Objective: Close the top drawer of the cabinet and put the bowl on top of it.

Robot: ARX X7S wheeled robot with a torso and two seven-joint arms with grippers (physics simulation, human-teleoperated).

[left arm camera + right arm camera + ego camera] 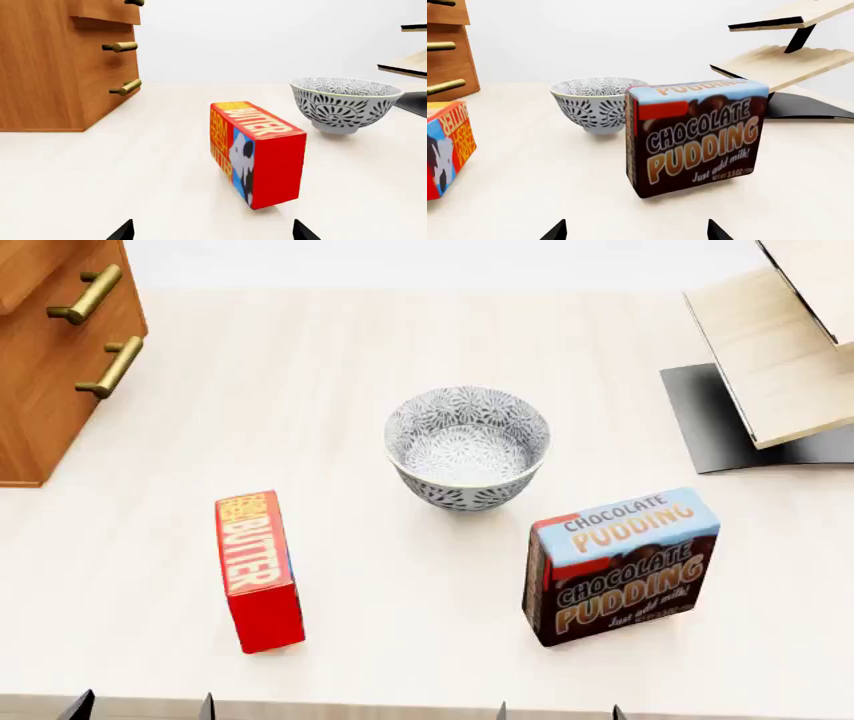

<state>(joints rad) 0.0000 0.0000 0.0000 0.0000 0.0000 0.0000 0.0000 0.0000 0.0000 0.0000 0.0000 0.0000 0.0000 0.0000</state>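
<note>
The bowl (467,445), white with a dark floral pattern, stands upright in the middle of the table; it also shows as the bowl (345,102) and the bowl (597,102). The brown cabinet (40,410) stands at the far left. Its top drawer (110,12) juts out past the two lower fronts. My left gripper (213,232) is open near the table's front edge, short of the butter box, with nothing between its fingers. My right gripper (636,232) is open too, short of the pudding box. Both are well apart from the bowl and the cabinet.
A red butter box (258,570) lies front left of the bowl. A chocolate pudding box (621,565) stands front right of it. A pale wood slanted rack (774,350) on a dark base is at the back right.
</note>
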